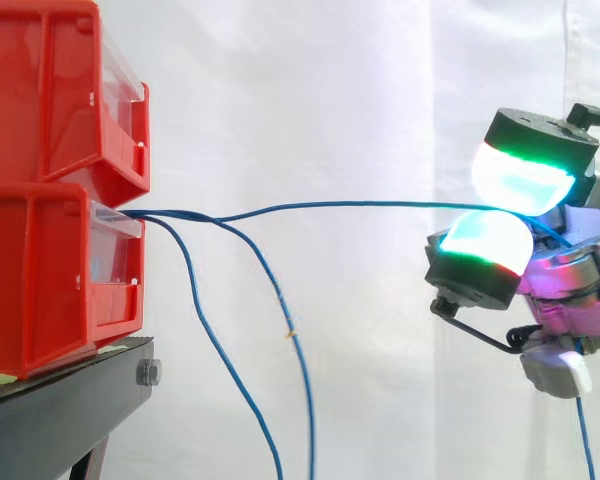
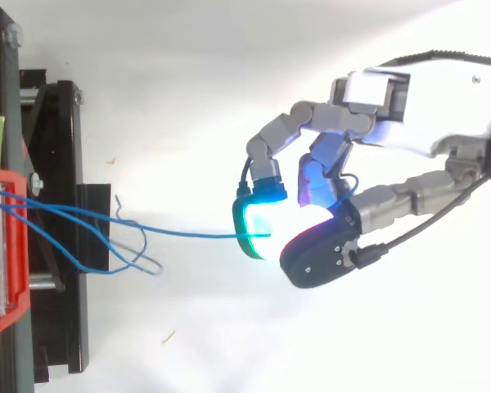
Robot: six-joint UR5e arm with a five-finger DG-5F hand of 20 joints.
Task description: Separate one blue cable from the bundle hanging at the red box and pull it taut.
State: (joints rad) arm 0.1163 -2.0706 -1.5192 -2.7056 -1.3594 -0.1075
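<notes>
The arm is cut off at the right edge of the side view, and most of the palm sits behind the fingers there. Where the cables start is hard to make out: they vanish behind the clear front panel of the lower of two stacked red bins (image 1: 65, 100), which rest on a black stand (image 1: 70, 410) before a white curtain (image 1: 330, 90). The glow of the pads (image 1: 520, 180) swallows the stretch of cable between them. Two other blue strands (image 1: 291, 333) droop from the same bin front in long curves and run off the bottom edge. A further blue strand hangs below the hand to the bottom edge; whether it is the same cable cannot be told.

The hand (image 2: 425, 106) is well apart from the bins, with its fingers curled and two white-green pads pressed together, pinching one blue cable (image 1: 360, 204). That cable runs almost level from the lower bin's front to the pads, with only a slight bow, clear above the drooping strands
</notes>
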